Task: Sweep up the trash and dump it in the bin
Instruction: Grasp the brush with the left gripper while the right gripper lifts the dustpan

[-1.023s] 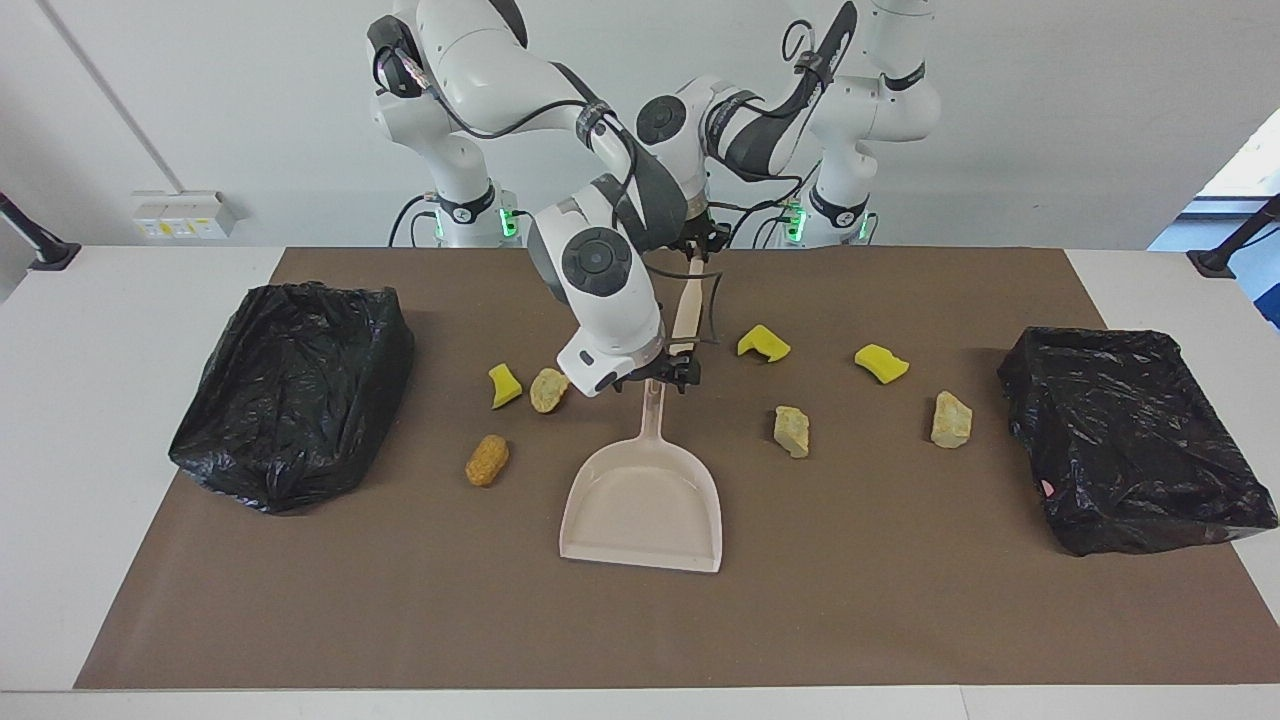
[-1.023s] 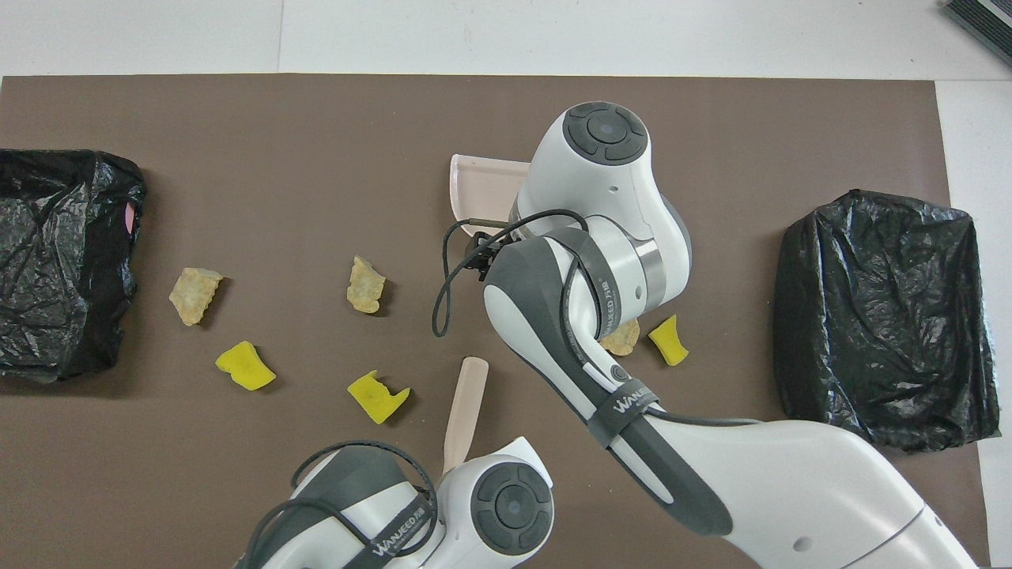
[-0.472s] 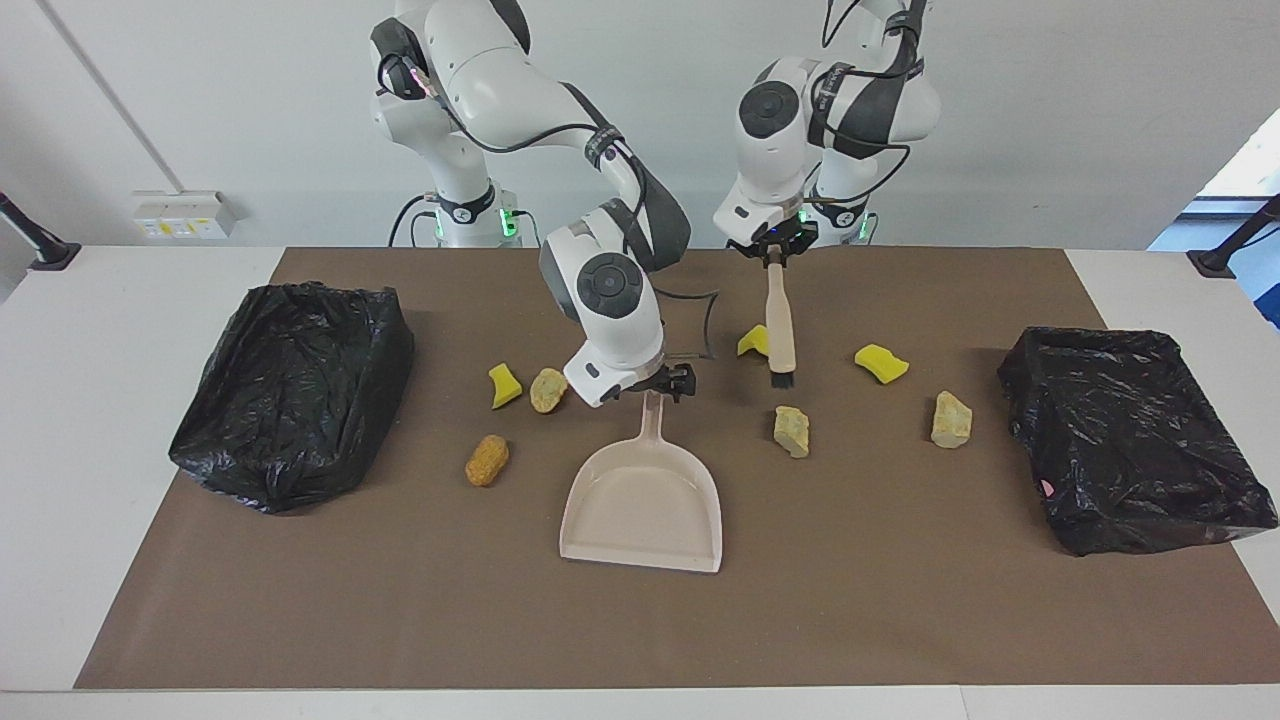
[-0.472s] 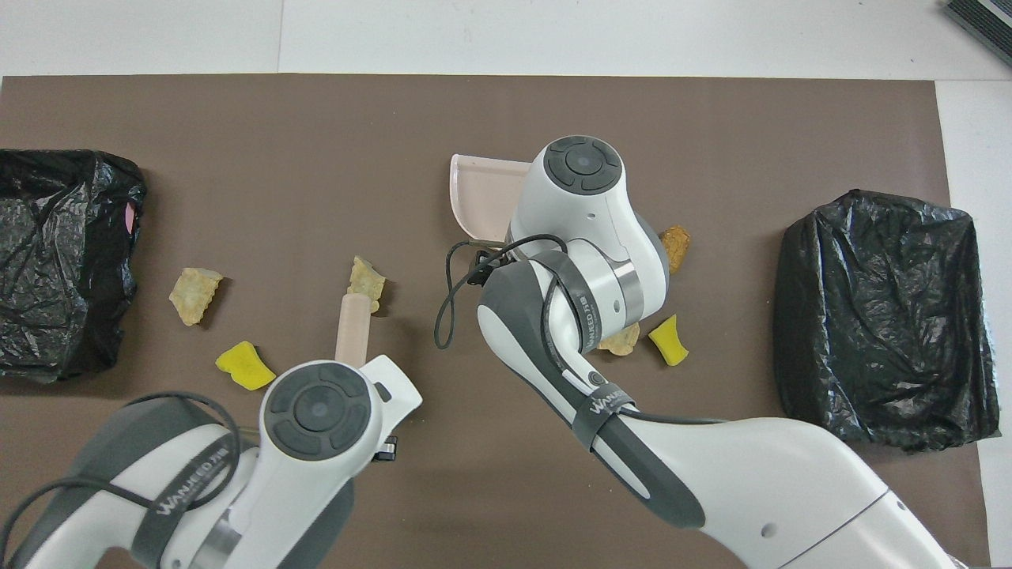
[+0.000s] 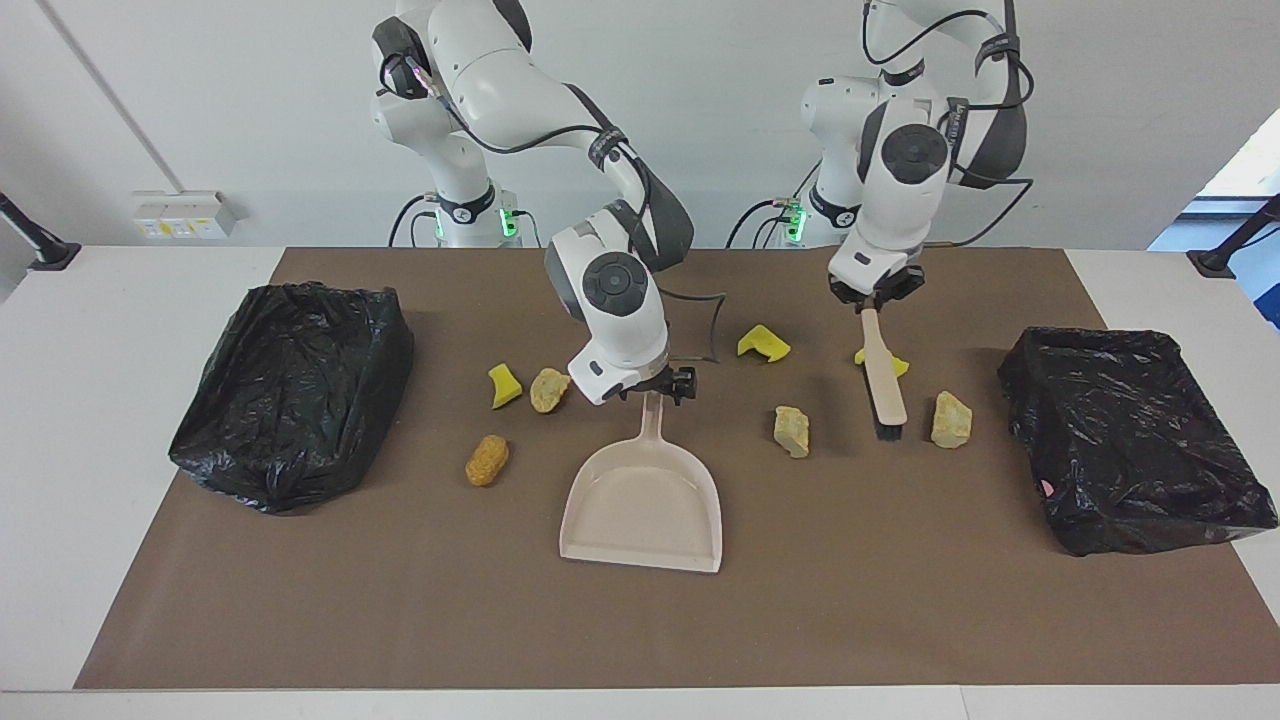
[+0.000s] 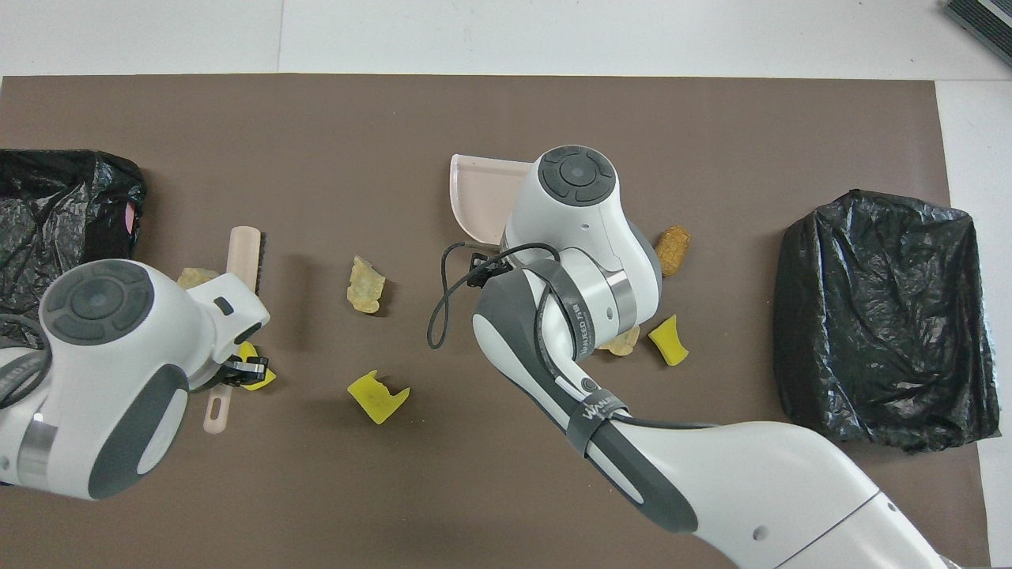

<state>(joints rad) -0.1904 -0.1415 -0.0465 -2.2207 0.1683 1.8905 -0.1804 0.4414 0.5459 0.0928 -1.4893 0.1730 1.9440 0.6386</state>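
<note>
Several pieces of trash lie on the brown mat: yellow wedges (image 5: pixel 505 385) (image 5: pixel 763 343) and tan or golden chunks (image 5: pixel 548 390) (image 5: pixel 487 460) (image 5: pixel 791 431). My left gripper (image 5: pixel 872 300) is shut on the handle of a beige brush (image 5: pixel 885 375), which hangs down. Its black bristles touch the mat beside a tan chunk (image 5: pixel 950 420) and its handle partly covers a yellow wedge (image 5: pixel 893 364). The beige dustpan (image 5: pixel 640 505) lies flat with its handle pointing toward the robots. My right gripper (image 5: pixel 662 383) sits at the tip of that handle.
A bin lined with a black bag (image 5: pixel 1130 440) stands at the left arm's end of the mat. A second black-bagged bin (image 5: pixel 290 390) stands at the right arm's end. In the overhead view the right arm covers most of the dustpan (image 6: pixel 482 197).
The left arm has carried the brush from beside the dustpan handle toward its own end of the table and now holds it by the tan chunk. The right gripper stays at the dustpan handle.
</note>
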